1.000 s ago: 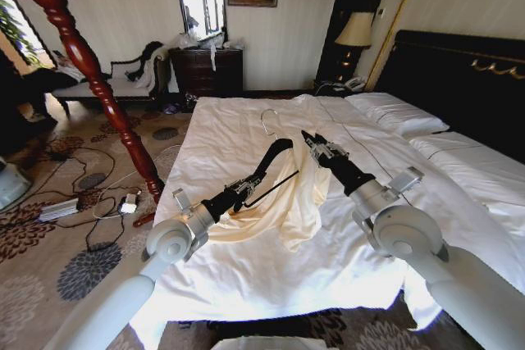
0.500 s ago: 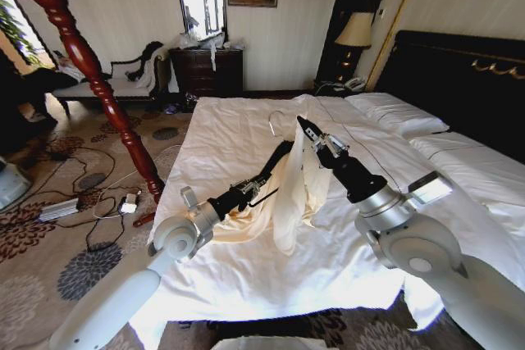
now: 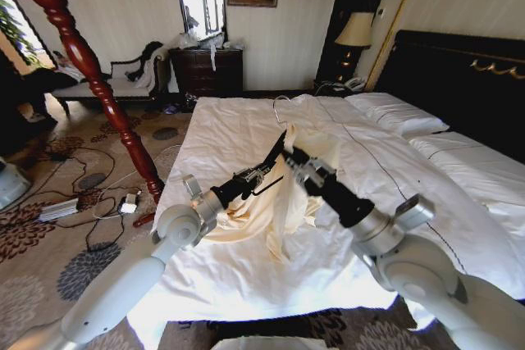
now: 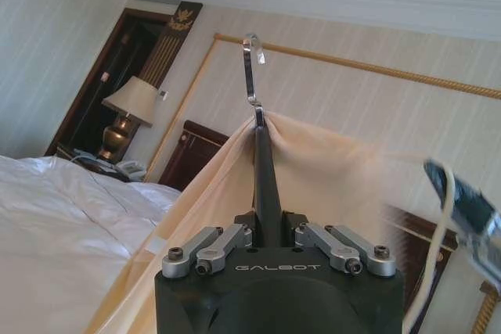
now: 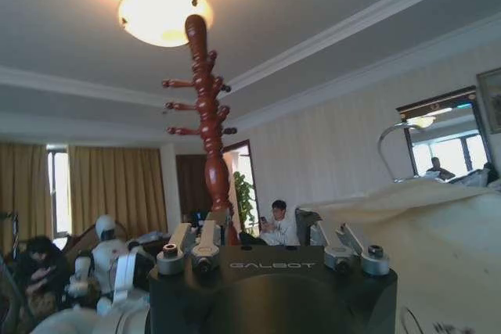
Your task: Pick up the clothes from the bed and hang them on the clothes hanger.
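My left gripper point(image 3: 248, 176) is shut on the lower arm of the black clothes hanger point(image 3: 275, 152) and holds it tilted above the bed point(image 3: 246, 120). In the left wrist view the hanger point(image 4: 266, 185) rises between the jaws, its silver hook point(image 4: 250, 68) on top. The cream-yellow clothes point(image 3: 283, 198) hang over the hanger's shoulder point(image 4: 329, 170) and trail down onto the sheet. My right gripper point(image 3: 295, 157) sits against the fabric just below the hanger's neck. Its jaws look spread, and the cloth point(image 5: 438, 232) lies to one side of them.
A tall red-brown wooden coat stand point(image 3: 90, 71) rises at the left of the bed, with cables and a power strip point(image 3: 61, 209) on the carpet around its foot. The black headboard point(image 3: 459, 79) and pillows point(image 3: 394, 112) are at the right. A dresser point(image 3: 205, 71) stands behind.
My left arm has raised the hanger higher and farther over the bed. My right gripper lifted the fabric over the hanger's top, then moved leftward, leaving the cloth draped there.
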Motion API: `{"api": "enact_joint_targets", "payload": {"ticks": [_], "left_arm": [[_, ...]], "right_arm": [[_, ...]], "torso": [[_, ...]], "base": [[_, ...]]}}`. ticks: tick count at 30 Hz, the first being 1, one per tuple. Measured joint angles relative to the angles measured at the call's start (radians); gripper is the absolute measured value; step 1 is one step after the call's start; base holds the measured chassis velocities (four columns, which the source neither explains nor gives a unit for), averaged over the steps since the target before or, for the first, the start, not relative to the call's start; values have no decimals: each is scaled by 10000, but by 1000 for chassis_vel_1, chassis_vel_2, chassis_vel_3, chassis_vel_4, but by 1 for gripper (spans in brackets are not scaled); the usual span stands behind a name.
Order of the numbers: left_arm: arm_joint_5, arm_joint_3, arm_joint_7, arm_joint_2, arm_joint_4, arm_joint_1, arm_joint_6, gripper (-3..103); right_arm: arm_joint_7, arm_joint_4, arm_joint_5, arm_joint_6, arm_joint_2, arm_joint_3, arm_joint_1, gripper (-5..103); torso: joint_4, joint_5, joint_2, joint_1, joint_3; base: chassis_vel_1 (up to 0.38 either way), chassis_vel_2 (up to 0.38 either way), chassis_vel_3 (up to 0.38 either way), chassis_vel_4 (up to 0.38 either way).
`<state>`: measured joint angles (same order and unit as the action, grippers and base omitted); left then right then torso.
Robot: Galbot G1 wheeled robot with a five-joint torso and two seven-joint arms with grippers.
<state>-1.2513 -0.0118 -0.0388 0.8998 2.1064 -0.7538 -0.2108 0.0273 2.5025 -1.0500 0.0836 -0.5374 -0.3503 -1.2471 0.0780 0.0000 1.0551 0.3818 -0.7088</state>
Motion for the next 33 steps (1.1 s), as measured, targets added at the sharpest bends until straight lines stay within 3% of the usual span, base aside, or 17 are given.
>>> {"api": "enact_joint_targets", "payload": {"ticks": [3,4,6,7,9,10,11,13,19,22,23,26,28,30,33], "left_arm": [[-70,53,33,-2,2,85,0,18],[-110,75,44,-12,8,112,0,18],[-168,115,57,-41,21,145,0,18],[-240,196,71,-106,48,177,0,18],[-386,360,78,-274,129,199,0,18],[-466,454,80,-414,181,199,0,18],[-466,454,80,-414,181,199,0,18],[-568,622,82,-668,275,154,-1,18],[-722,805,126,-851,401,138,-1,18],[-744,840,129,-834,404,180,-1,18],[-744,840,129,-834,404,180,-1,18],[-755,989,122,-825,406,140,3,18],[-756,1031,121,-829,416,114,6,18],[-756,1154,121,-867,472,21,8,18],[-756,1289,126,-946,578,-63,28,18]], "right_arm": [[-190,-54,943,-212,69,-89,-178,62],[-96,-162,1283,-412,104,-161,-188,62],[228,-297,1672,-738,142,-248,-190,68],[868,-402,1852,-1184,174,-338,-160,73],[2426,-369,1088,-1768,176,-472,72,84],[3539,-261,224,-2001,150,-614,300,90],[3539,-261,224,-2001,150,-614,300,90],[4809,-211,-947,-2124,153,-990,655,95],[4967,-51,-1113,-2072,419,-1498,553,100],[5583,-19,-1650,-3033,462,-1293,222,100],[5583,-19,-1650,-3033,462,-1293,222,100],[7819,-17,-3349,-4679,483,-1203,21,100],[8152,-18,-3700,-4856,487,-1207,20,100],[9254,-17,-4947,-5405,536,-1280,35,100],[10173,-17,-6401,-6145,610,-1344,247,100]], "torso": [[0,0,0,0,0],[0,-2,0,-1,0],[-1,-2,0,-1,0],[-1,-1,-1,0,0],[0,0,0,1,0],[1,0,0,1,0],[1,0,0,1,0],[-5,-1,0,0,0],[3,-2,0,0,0],[-1,-2,-1,0,0],[-1,-2,-1,0,0],[3,1,0,0,0],[3,1,0,-1,0],[-2,0,0,0,0],[-1,-1,1,-1,0]], "base": [[0,0,0,0],[0,0,0,0],[0,0,0,0],[0,0,0,0],[0,0,0,0],[0,0,0,0],[0,0,0,0],[0,0,0,0],[0,0,0,0],[0,0,0,0],[0,0,0,0],[0,0,0,0],[0,0,0,0],[0,0,0,0],[0,0,0,0]]}}
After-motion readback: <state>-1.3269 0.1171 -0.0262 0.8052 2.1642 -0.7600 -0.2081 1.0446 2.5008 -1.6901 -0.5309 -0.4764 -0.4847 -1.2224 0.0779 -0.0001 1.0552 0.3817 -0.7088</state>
